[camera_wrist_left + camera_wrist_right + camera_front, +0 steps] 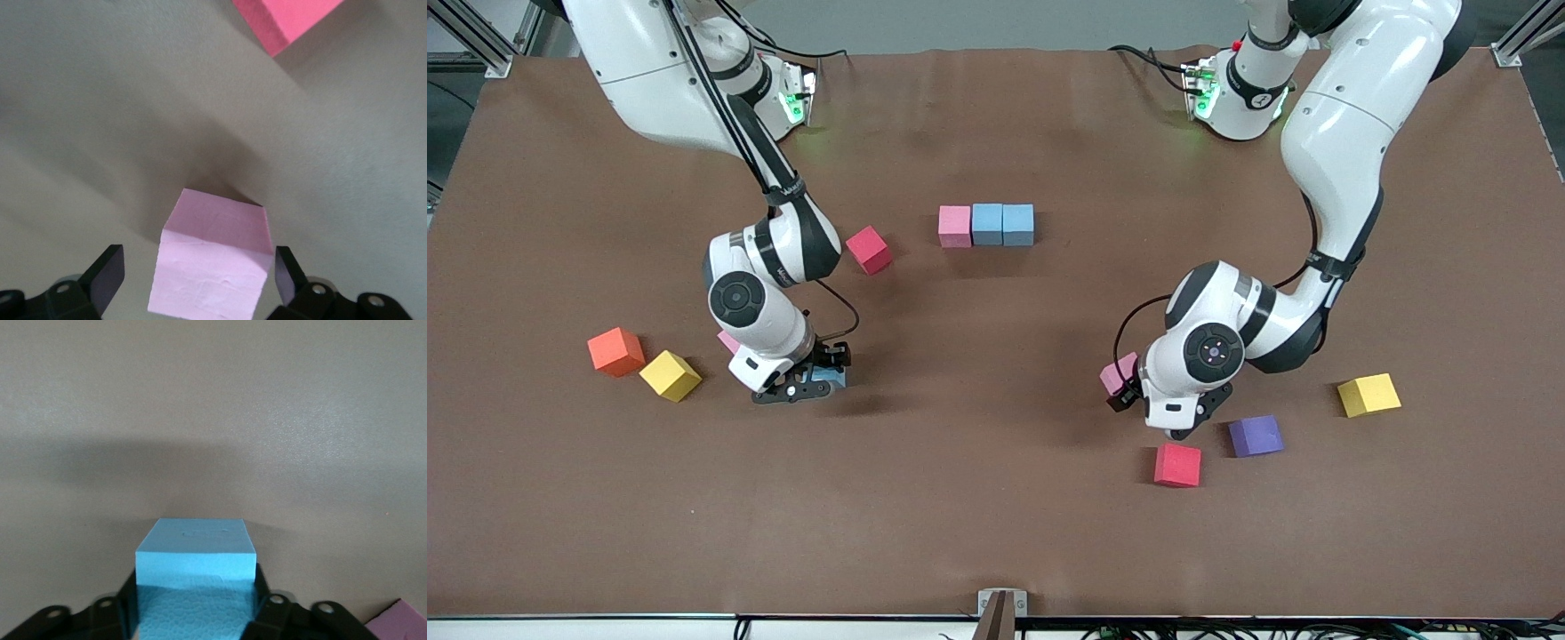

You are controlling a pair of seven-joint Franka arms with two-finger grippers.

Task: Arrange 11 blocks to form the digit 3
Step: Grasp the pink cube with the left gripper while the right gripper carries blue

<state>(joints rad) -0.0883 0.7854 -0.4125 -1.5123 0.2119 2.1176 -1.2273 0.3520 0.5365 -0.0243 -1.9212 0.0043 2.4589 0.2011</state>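
Near the middle of the brown counter, toward the edge where the arms' bases stand, a row of three matte foam cubes touches side by side: a pink cube at the right arm's end, then two light blue cubes.

The right tool is down at the counter surface and pinches a light blue foam cube between its fingers; the right wrist view shows both fingers pressed against the cube's sides. A pink cube peeks out just beside that arm's wrist, mostly hidden. A tilted red cube lies between this arm and the row. Toward the right arm's end of the counter an orange foam cube and a yellow cube sit almost touching.

The left tool is low, with its fingers spread on either side of another pink foam cube; there seems to be a gap at each side, so the cube probably rests unheld on the counter. Nearer the front camera's edge a red cube and a purple cube lie near each other, and a second yellow cube sits well apart toward the left arm's end.
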